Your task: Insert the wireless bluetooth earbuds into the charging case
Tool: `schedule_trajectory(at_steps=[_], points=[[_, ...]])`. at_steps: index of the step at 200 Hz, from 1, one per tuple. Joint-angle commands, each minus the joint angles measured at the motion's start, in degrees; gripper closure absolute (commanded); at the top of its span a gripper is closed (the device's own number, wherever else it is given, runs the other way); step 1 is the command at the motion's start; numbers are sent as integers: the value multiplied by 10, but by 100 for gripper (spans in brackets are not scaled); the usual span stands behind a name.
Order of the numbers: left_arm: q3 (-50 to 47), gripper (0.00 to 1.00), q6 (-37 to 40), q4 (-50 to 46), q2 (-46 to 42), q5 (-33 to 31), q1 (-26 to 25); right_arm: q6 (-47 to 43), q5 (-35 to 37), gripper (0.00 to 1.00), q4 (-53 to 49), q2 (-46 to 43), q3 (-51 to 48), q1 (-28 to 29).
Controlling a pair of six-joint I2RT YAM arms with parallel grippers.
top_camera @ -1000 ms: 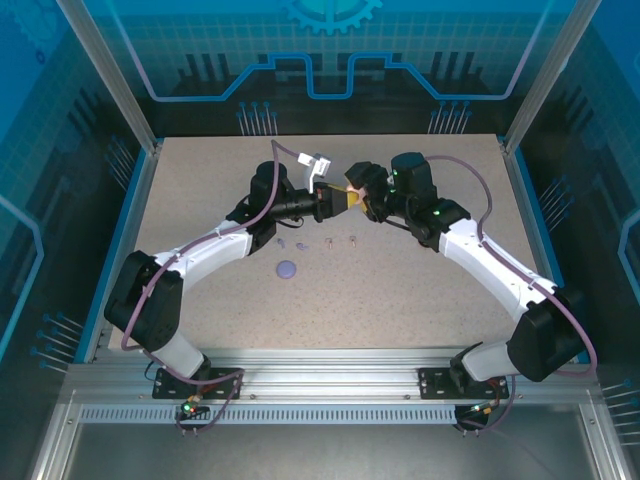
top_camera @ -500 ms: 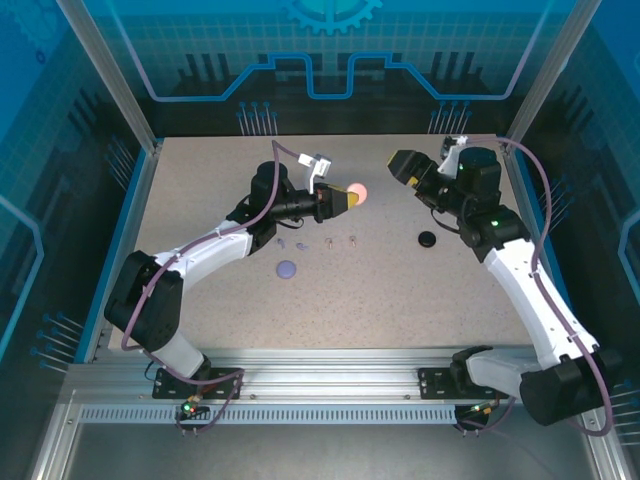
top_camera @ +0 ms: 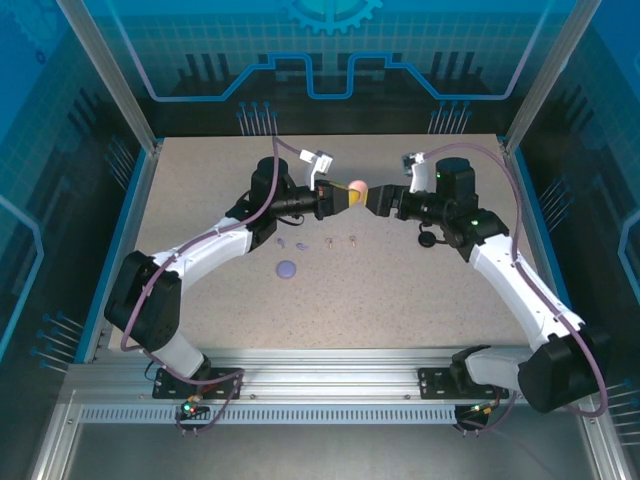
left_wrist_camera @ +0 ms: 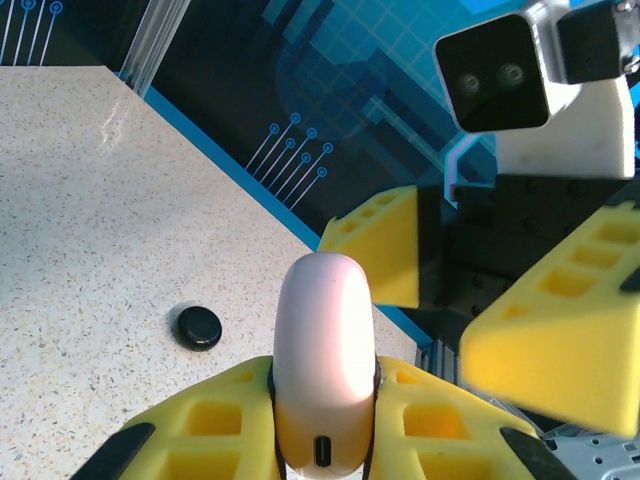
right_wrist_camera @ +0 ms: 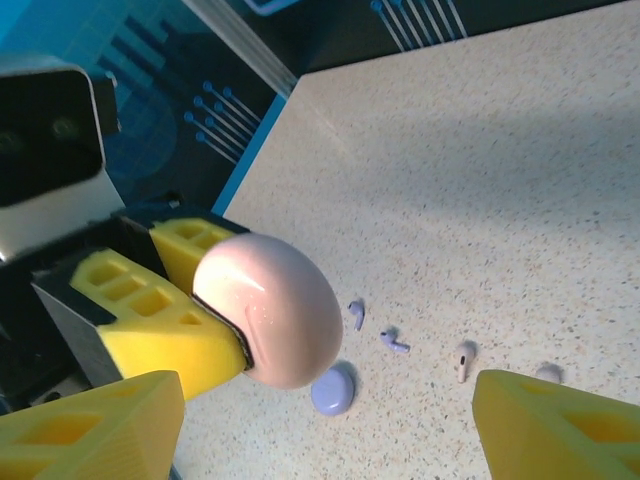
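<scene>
Midair, the left gripper (top_camera: 343, 200) pinches the pink charging case (top_camera: 357, 190) on edge, approx. 12 o'clock of centre over the table (top_camera: 400, 300) in the top view. The right gripper (top_camera: 378, 201), jaws spread wide, faces it from 3 o'clock without touching. Likely job: flip the lid open. Best bet: the right's fingers close on the free half only, clear of the left's pads, w/ the left holding firm. The earbuds (top_camera: 329, 241) lie loose at the case's 7 o'clock, near a lilac case (top_camera: 288, 268); a black case (top_camera: 427, 239) sits at 4 o'clock. No brand or lettering is legible.
</scene>
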Motion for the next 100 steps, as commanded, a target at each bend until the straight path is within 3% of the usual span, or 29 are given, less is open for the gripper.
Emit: schedule_trajectory(at_steps=[1,51,100], points=[[20,100,7,-4,4,16,-3,-21,-9,25,13,14,8,11],[17,100,2,-1,-8,27,-3,-10,29,32,25,36,-10,-9],[14,100,-1,0,-22,35,-5,23,22,35,64,53,-41,-50]])
